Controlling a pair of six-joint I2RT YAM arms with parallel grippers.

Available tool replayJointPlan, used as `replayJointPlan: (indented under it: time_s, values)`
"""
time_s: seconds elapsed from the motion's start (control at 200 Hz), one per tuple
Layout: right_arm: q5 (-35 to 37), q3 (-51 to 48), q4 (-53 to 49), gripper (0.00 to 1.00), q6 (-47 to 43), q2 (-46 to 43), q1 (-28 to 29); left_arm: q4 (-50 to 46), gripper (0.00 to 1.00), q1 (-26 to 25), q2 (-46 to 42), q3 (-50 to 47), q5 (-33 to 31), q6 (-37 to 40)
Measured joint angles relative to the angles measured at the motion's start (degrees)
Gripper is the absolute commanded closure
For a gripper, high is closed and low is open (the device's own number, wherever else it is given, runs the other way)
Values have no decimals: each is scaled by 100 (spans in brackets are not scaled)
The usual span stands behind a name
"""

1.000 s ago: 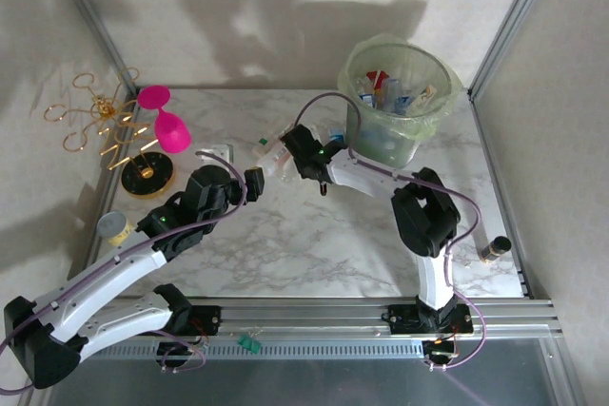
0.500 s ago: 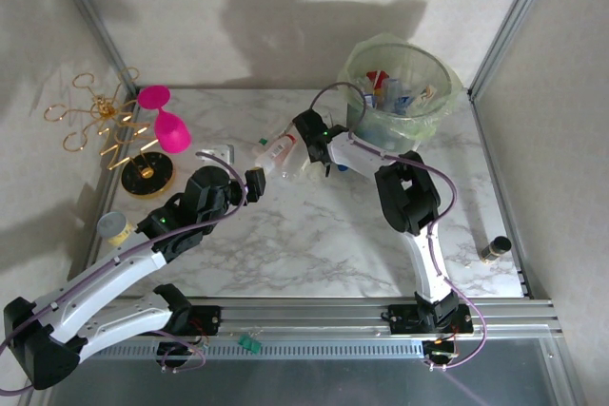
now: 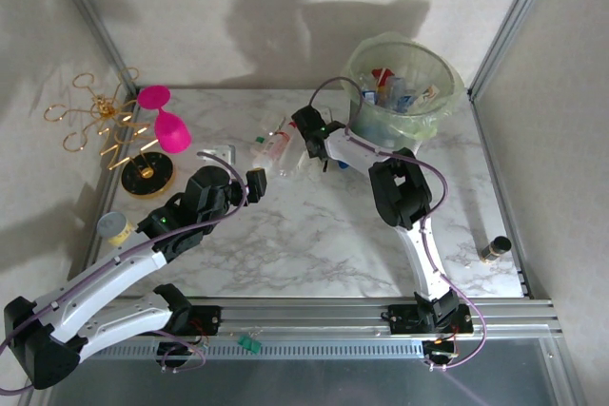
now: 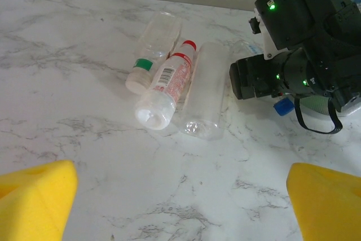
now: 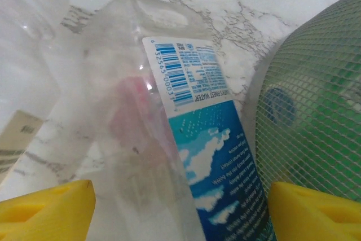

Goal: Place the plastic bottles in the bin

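Right gripper (image 3: pixel 304 132) is swinging toward one o'clock, jaws spreading; its camera is showing a blue-labelled bottle (image 5: pixel 214 156) beside bin (image 5: pixel 316 111); left gripper (image 4: pixel 180 196) is gaping.

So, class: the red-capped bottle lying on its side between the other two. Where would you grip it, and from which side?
Probably the bare base end of the red-capped bottle, from above, gripper across its width. It lies on its side, and that end juts past the green-capped bottle, so one side is free. The clear bottle hugs the other.
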Motion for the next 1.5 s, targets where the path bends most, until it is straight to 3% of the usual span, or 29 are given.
replayJointPlan:
  time_s: [0.2, 0.426, 0.686, 0.916, 1.117, 1.277, 1.497]
  values:
    - [-201, 243, -52, 24, 0, 337, -94, 0, 5, 0, 39, -2, 2, 2]
    - [-251, 295, -57, 39, -24, 378, -103, 0, 5, 22, 87, -2, 0, 2]
    - [-245, -389, 87, 50, -17, -127, -101, 2, 5, 31, 109, -2, 15, 2]
    - [-389, -1189, 264, 49, 0, -914, -11, 2, 5, 33, 133, -2, 20, 2]
    - [-632, -1810, 542, 49, -66, -1912, 400, 7, 6, 37, 136, -2, 22, 2]
    - [-1043, -1947, 737, 53, -153, -2868, 741, 31, 6, 42, 120, -2, 22, 2]
    - [-1593, -1869, 861, 57, -151, -4194, 678, -55, 6, 46, -22, 136, 85, -4]
